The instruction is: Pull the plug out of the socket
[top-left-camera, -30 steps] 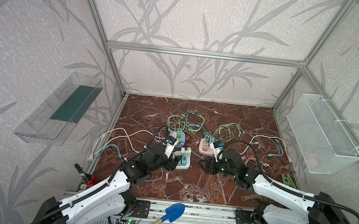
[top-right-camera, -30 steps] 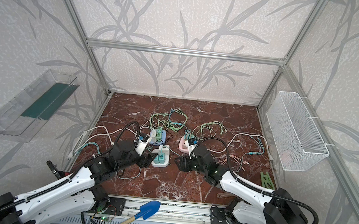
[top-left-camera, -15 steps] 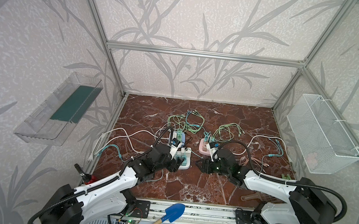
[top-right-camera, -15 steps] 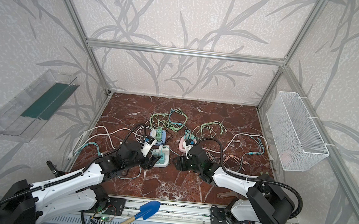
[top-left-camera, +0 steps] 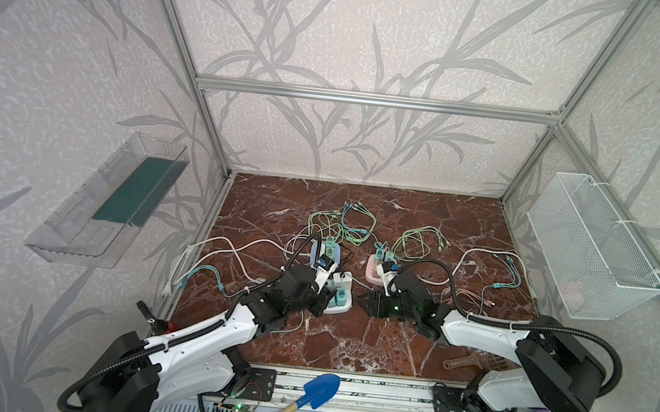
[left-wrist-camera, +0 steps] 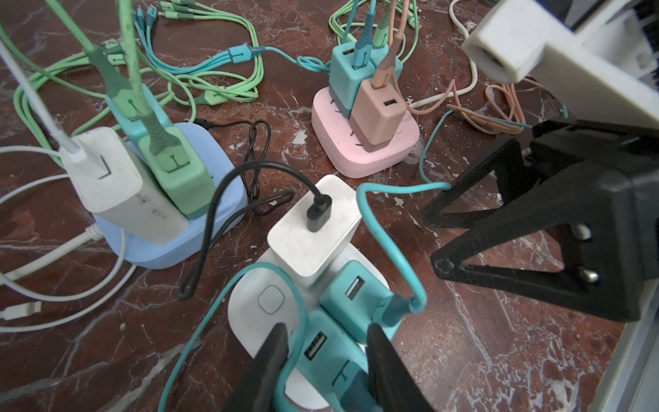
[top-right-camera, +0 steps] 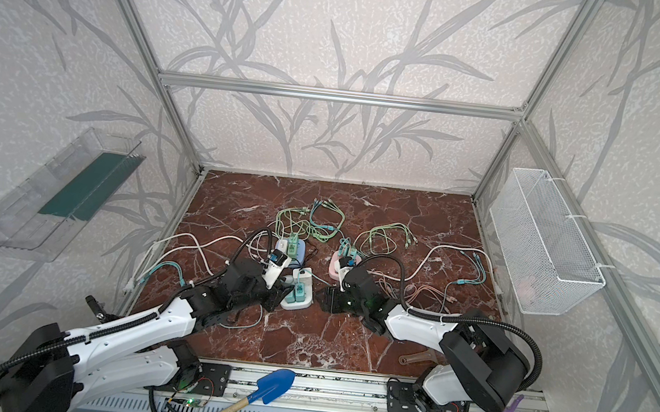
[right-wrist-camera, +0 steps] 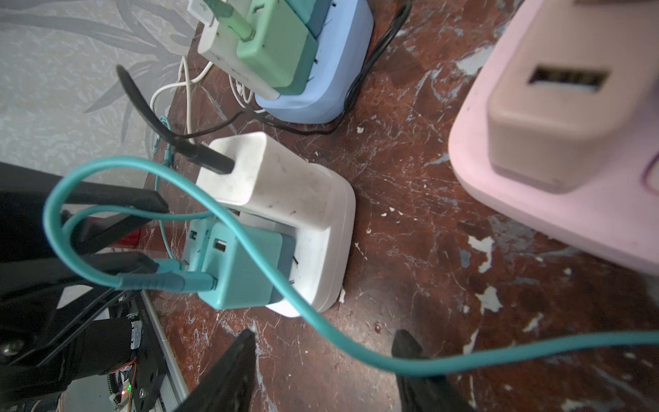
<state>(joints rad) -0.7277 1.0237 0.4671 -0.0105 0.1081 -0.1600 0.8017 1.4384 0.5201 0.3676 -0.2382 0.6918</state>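
The left gripper's (left-wrist-camera: 326, 330) fingers (left-wrist-camera: 267, 367) are closing around the teal plug (left-wrist-camera: 319, 356), seated in the socket (left-wrist-camera: 255, 310), probably for a straight pull, with the right gripper (right-wrist-camera: 325, 342) parked open alongside, maybe for bracing.

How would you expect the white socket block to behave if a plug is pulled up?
The white socket block looks unfastened on the marble, so it probably lifts with the teal plug. The tall white charger at one edge may tip it.

Soft, even light; wrist views blur at close range.
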